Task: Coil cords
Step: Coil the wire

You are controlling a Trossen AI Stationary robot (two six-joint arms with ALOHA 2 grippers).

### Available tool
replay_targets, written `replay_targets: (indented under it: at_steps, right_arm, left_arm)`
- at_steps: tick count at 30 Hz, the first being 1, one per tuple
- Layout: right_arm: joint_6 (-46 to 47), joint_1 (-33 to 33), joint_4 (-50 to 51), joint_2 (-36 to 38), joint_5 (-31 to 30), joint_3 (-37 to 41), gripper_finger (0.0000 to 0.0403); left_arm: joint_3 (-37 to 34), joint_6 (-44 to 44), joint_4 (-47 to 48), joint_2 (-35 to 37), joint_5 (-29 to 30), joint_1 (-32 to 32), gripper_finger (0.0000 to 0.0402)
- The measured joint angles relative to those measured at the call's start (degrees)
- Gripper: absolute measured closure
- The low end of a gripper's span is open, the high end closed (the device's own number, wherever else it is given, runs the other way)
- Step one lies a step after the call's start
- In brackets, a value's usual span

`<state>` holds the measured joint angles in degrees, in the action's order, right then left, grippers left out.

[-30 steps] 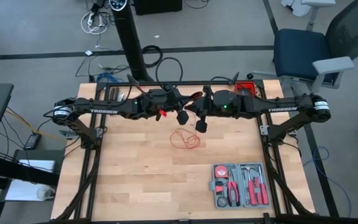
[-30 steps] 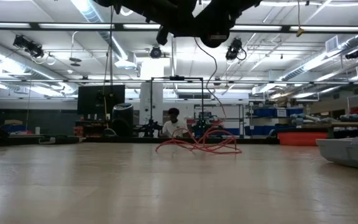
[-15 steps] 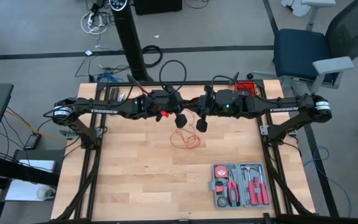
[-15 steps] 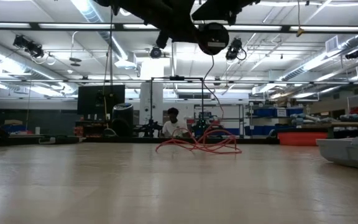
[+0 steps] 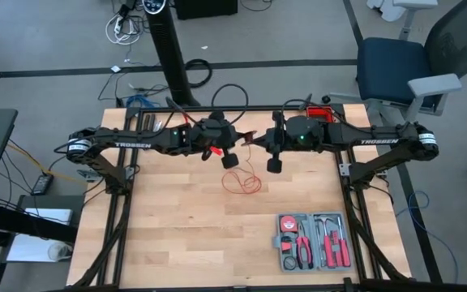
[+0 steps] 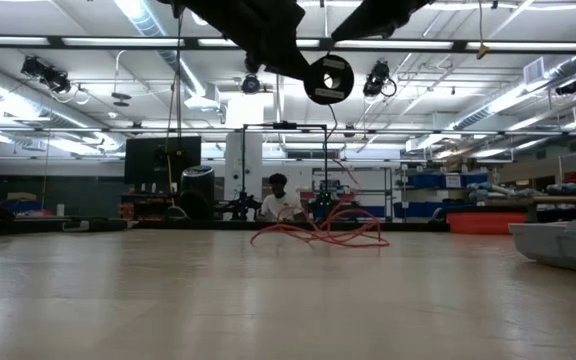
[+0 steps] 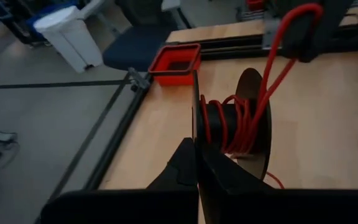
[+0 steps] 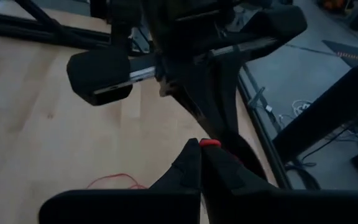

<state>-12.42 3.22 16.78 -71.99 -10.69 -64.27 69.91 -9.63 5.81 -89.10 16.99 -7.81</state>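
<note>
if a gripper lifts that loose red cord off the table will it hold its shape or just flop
The thin bright red cord lies in slack, irregular loops on the wooden table, so it would probably droop and tangle. It looks thread-thin, so likely very light, and a push would probably drag it.

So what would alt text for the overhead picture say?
Two dark robot arms meet above the middle of a wooden table, their jaws shut, over a loose red cord lying on it. A grey tool case sits near the front right corner.
</note>
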Motion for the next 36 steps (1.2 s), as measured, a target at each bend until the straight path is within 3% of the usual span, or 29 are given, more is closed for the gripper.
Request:
replay_targets:
  at_steps: [6,17,24,36]
  right_arm:
    - [-4.14,0.15,0.99,0.0,-5.15,-0.01,0.0403]
    - [-3.96,0.25,-5.17,0.0,5.09,0.02,0.0403]
    - [-1.35,0.15,-6.9,0.0,6.02,0.02,0.0403]
    - [-3.8,0.15,-1.88,0.17,6.02,0.02,0.0403]
  left_arm:
    - [0.02,-2.22,0.54,0.02,2.02,-0.04,0.0402]
    - [0.07,-2.18,-3.68,0.02,2.9,0.02,0.0402]
    - [0.04,-1.87,-8.66,0.02,2.31,-0.04,0.0402]
    - [0.0,-2.19,-4.75,0.0,2.91,-0.04,0.0402]
